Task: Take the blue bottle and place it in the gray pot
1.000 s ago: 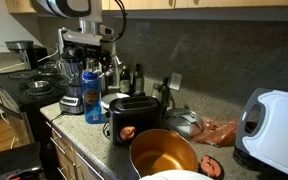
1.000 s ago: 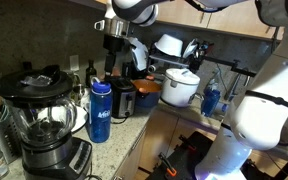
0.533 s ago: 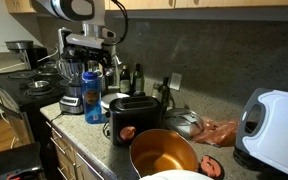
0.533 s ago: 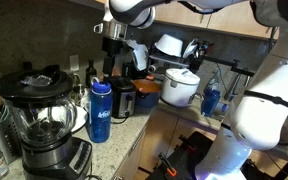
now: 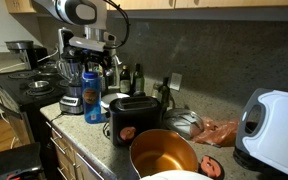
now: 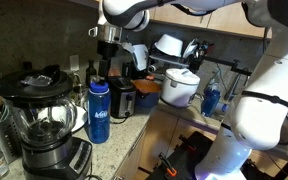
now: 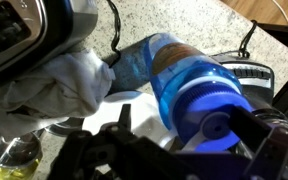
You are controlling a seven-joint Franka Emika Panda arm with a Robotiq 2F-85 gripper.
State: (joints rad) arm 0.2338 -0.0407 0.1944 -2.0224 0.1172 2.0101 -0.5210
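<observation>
One blue bottle point(image 5: 93, 100): stands upright on countertop point(image 5: 89, 128), long axis vert., dark cap up. Sits betw. blender point(image 5: 71, 88) and black toaster point(image 5: 134, 117), just beside both. In wrist view, cap faces cam. and body runs away toward upper left.
One gray pot point(image 5: 164, 155): copper-orange inside, at toaster's far side, well apart from bottle.
One gripper point(image 5: 92, 58): directly above cap, pointing down. No contact visible. Jaws spread either side of cap in wrist view, holding nothing.
</observation>
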